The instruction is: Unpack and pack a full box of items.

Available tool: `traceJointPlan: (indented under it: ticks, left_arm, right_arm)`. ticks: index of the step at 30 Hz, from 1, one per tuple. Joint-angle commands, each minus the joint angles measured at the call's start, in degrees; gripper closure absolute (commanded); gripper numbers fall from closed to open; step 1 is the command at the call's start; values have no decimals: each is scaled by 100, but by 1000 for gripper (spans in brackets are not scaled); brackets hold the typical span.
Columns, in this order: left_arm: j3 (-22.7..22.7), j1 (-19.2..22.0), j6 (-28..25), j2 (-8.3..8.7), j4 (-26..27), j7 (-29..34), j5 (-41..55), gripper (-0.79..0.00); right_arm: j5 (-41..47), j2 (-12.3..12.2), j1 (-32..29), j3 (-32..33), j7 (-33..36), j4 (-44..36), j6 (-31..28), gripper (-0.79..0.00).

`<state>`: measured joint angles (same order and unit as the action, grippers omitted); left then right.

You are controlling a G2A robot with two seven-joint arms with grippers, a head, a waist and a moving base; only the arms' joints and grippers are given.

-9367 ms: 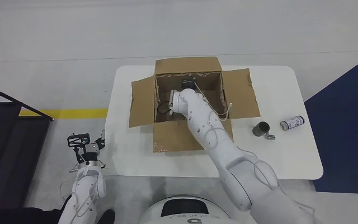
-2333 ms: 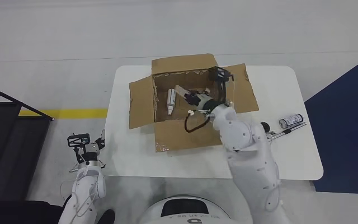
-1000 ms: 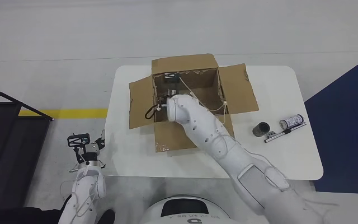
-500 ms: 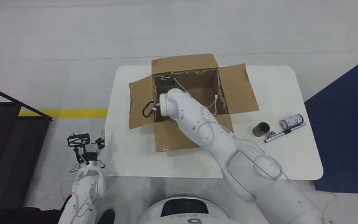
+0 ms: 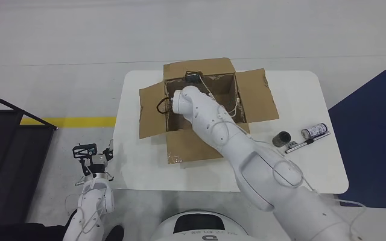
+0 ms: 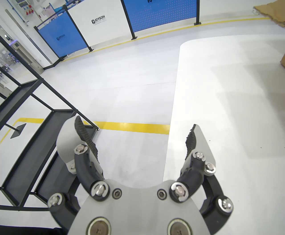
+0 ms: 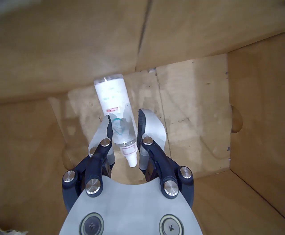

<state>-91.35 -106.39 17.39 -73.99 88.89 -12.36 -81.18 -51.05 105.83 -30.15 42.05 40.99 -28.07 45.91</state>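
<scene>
Top view: the right arm (image 5: 217, 129) is down inside the box (image 5: 154, 111), well apart from the left gripper (image 5: 91, 150)

Left wrist view: that claw gapes, holding nothing, far from the box

Right wrist view: the right gripper (image 7: 124, 114) is closing around the bottle (image 7: 111, 93) near its nozzle, low inside the box; the long free end could swing, slip or snag a wall

A white table (image 5: 313, 102) is standing on a pale floor (image 5: 181, 30). A yellow line (image 5: 69, 121) is running across the floor on the left, ending at the table's edge, near a black rack (image 6: 33, 142). Blue panels (image 6: 164, 11) on black posts are lining the far side. A blue screen (image 5: 365, 138) is standing to the table's right.
</scene>
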Motion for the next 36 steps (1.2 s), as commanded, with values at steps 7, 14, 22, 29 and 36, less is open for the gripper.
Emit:
traceJointPlan:
  ticks: [7,14,22,29,36]
  left_arm:
    - [0,0,0,0,0,0,0,-785]
    - [0,0,0,0,0,0,0,-785]
    - [0,0,0,0,0,0,0,-785]
    - [0,0,0,0,0,0,0,-785]
    - [0,0,0,0,0,0,0,-785]
  right_arm:
    - [-72,-189,-236,312,-133,-485,-249,-265]
    - [-237,-296,-182,517,-202,-259,-267,-369]
    - [-765,-481,-288,562,158,-336,-626,-520]
    - [-979,-531,-364,569,427,-237,-891,-379]
    - [-1138,-467,-354,471,592,-22,-971,-296]
